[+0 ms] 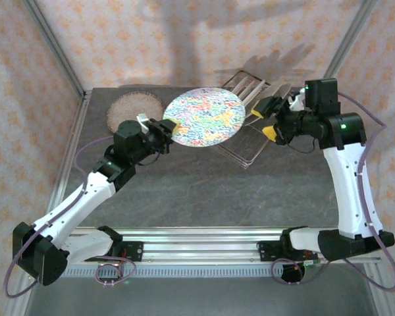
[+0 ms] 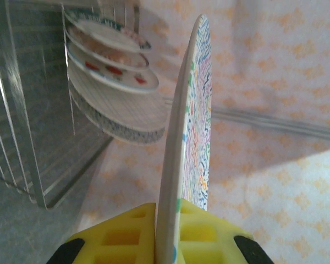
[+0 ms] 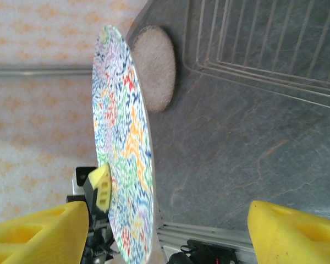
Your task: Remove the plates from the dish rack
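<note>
A dark grey, stone-patterned table (image 1: 204, 184) is seen. A speckled beige mat (image 1: 133, 110) is laid flat on it at the far left, and the wire dish rack (image 1: 245, 83) is set at the far right.

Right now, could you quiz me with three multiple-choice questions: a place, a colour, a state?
1. Where is the speckled beige mat? A flat on the table B held in the air C against the wall
2. Fingers of the left tool are: A red B yellow C blue
3. The right tool is: A open, empty B shut on a plate C shut on wire
1 A, it lies on the table; 2 B, yellow fingers pinch the multicolour floral plate; 3 A, its fingers stand wide apart.
</note>
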Robot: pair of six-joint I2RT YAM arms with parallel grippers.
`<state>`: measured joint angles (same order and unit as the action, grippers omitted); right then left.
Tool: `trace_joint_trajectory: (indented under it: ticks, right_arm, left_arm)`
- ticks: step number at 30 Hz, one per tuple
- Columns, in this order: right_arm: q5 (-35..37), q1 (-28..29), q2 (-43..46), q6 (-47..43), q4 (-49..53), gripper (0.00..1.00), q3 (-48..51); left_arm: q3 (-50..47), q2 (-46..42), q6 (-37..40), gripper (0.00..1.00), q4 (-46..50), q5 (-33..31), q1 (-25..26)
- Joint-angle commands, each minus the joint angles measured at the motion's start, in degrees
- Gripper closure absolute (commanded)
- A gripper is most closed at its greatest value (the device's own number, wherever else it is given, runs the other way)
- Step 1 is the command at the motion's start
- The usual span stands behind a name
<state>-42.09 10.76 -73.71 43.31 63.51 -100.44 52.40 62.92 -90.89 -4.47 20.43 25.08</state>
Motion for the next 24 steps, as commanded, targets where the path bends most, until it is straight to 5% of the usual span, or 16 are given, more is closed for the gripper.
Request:
trace_joint_trajectory:
  ticks: [1, 14, 24]
  right_arm:
    - [-0.23, 3.25, -0.44, -0.17, -7.55, 0.24, -0.12]
    - [2.18, 11.68, -4.25, -3.09, -20.25, 0.24, 3.12]
    - [6.61, 16.82, -0.54, -6.33, -42.29, 0.23, 15.07]
  left_arm:
    - [-0.26, -2.60, 3.22, 1.00, -1.82, 1.78, -4.23]
    - [-3.49, -1.04, 7.66, 1.00, -7.93, 3.42, -20.24]
    - [-6.13, 4.65, 11.66, 1.00, -15.42, 3.07, -28.55]
